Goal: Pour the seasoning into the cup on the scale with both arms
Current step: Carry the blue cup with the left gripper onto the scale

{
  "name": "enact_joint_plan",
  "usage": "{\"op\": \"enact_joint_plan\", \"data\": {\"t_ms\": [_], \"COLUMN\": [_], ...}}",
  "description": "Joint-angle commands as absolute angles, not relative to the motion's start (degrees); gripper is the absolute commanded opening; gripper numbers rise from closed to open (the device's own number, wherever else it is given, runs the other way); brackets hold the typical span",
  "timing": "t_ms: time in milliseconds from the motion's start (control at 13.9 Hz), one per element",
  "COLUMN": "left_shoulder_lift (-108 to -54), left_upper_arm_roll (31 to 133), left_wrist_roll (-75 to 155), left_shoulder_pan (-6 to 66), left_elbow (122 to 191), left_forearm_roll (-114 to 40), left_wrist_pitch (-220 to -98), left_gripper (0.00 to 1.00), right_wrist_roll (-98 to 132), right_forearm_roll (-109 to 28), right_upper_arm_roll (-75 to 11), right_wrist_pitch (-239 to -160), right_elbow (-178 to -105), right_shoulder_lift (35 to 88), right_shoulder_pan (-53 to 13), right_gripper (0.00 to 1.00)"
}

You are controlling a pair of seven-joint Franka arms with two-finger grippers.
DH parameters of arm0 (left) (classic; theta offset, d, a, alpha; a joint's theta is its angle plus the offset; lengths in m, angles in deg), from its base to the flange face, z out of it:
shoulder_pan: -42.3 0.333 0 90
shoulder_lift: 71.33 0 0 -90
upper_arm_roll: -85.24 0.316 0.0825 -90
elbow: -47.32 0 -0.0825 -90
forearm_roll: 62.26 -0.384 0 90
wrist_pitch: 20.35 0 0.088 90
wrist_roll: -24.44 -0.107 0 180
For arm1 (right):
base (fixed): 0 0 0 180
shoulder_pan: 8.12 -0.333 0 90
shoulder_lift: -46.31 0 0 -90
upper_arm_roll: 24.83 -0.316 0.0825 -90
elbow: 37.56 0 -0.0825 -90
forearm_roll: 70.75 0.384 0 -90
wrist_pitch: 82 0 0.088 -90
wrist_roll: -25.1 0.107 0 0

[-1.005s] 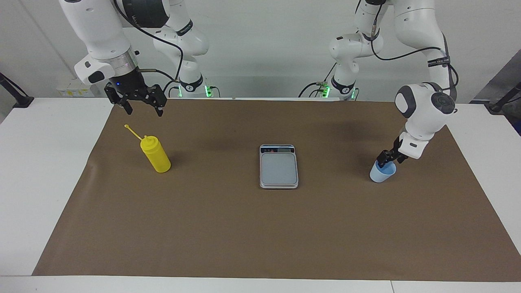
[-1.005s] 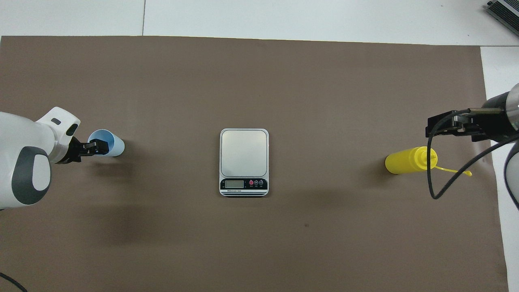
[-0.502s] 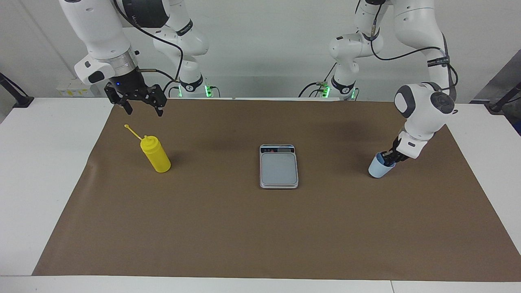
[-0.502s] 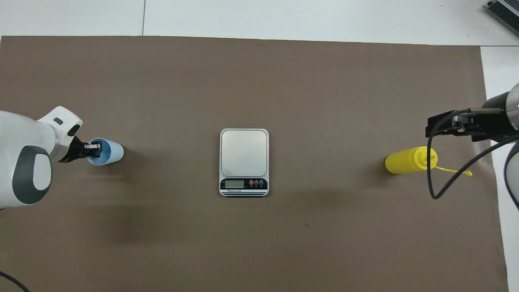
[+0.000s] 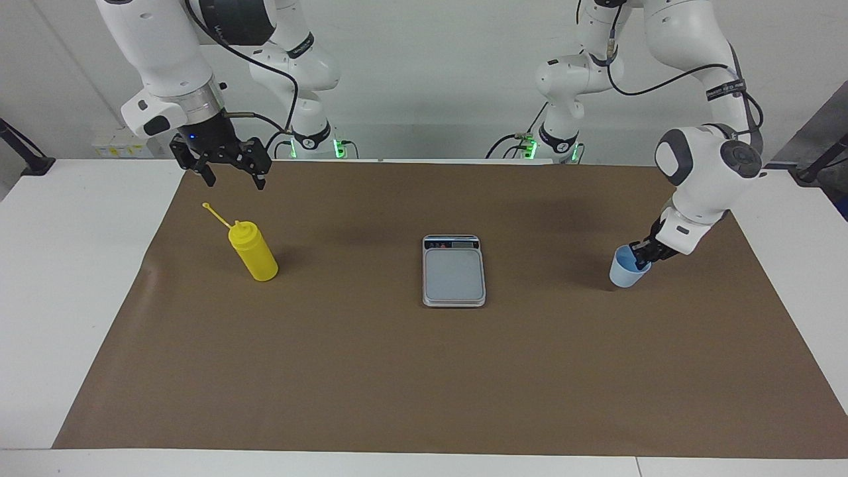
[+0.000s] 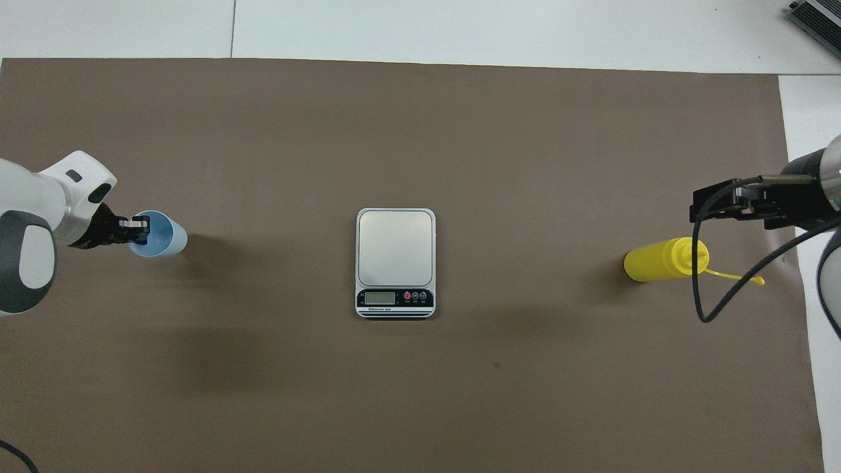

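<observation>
Left gripper [image 5: 641, 255] is clamped on the cup's [image 5: 627, 270] rim near the table's left-arm end, evidently for carrying to the scale [image 5: 454, 271] at centre. Right gripper [image 5: 228, 173] waits open above the bottle [image 5: 254, 253], which stands near the right-arm end.

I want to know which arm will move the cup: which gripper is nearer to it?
Left. The left gripper is shut on the cup rim; the right gripper waits open above the seasoning.
</observation>
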State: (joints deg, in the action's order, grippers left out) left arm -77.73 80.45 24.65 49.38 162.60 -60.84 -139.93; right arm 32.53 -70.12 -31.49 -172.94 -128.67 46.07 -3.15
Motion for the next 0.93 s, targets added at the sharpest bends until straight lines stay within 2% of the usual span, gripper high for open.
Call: {"op": "enact_joint_plan", "data": {"t_ms": [0, 359, 861], "left_shoulder_lift": [-77.21, -76.86, -77.21], "left_upper_arm_roll": [80.41, 80.32, 80.32], "left_wrist_roll": [23.39, 27.50, 44.73], "left_shoulder_pan": [48.11, 40.13, 25.88], "left_elbow": [155.71, 151.30, 151.47], "left_forearm_roll": [-60.50, -60.42, -54.80], "left_wrist_pitch": [-128.93, -119.05, -124.75], "left_gripper": [0.00, 0.00, 0.00], "right_wrist_roll": [31.70, 31.70, 31.70], "right_forearm_roll": [-69.96, -69.96, -69.96], "right_upper_arm_roll": [-31.78, -31.78, -31.78], "right_wrist_pitch": [-172.35, -172.35, -172.35], "right_elbow": [-129.14, -129.14, -129.14], "right_shoulder_lift": [45.34, 45.34, 45.34], "right_shoulder_pan": [-2.58, -2.58, -2.58], "right_gripper": [1.00, 1.00, 1.00]}}
